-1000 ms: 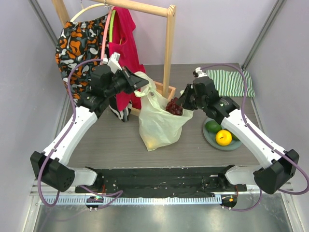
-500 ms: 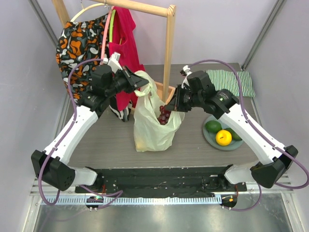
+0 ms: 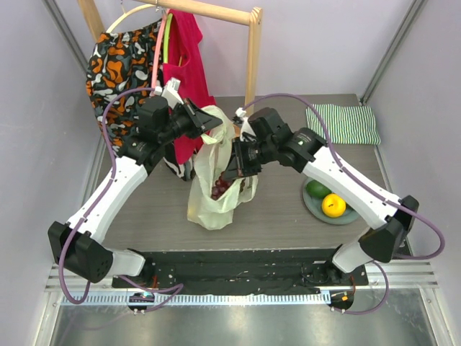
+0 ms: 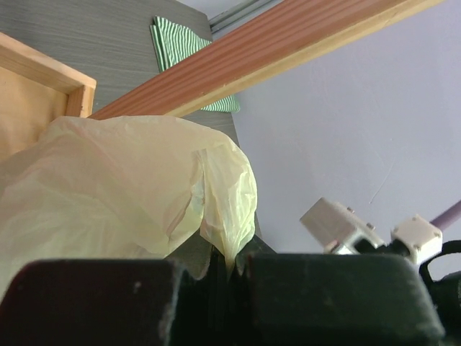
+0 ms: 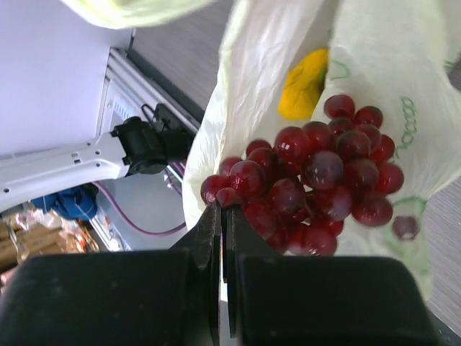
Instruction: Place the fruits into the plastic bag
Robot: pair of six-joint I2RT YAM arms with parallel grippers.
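Top external: left claw point(image 3: 214, 124) clamps bag point(image 3: 207, 207) handle, right claw point(image 5: 223, 216) pinched shut on grapes point(image 5: 317, 180) in bag mouth, yellow piece point(image 5: 306, 83) already inside; avocado point(image 3: 317, 189) and citrus point(image 3: 333, 205) left on plate point(image 3: 310, 205).

You had the plastic bag point(image 3: 211, 202) standing mid-counter point(image 3: 288, 220), in front of the wooden rack point(image 3: 251, 72), whose hanging garments point(image 3: 122, 61) sat behind and to the left. Your left hand point(image 3: 210, 121) pinched the bag's top edge at its back-left side. Your right hand point(image 3: 234, 171) reached in from the right with the grape bunch point(image 5: 310, 180) hanging inside the bag's mouth, above a lumpy fruit point(image 5: 306, 83) deeper down. Right of the bag lay the plate point(image 3: 315, 211), carrying an avocado point(image 3: 317, 189) with a citrus point(image 3: 333, 205) in front of it. The folded cloth point(image 3: 346, 124) lay at the back right.
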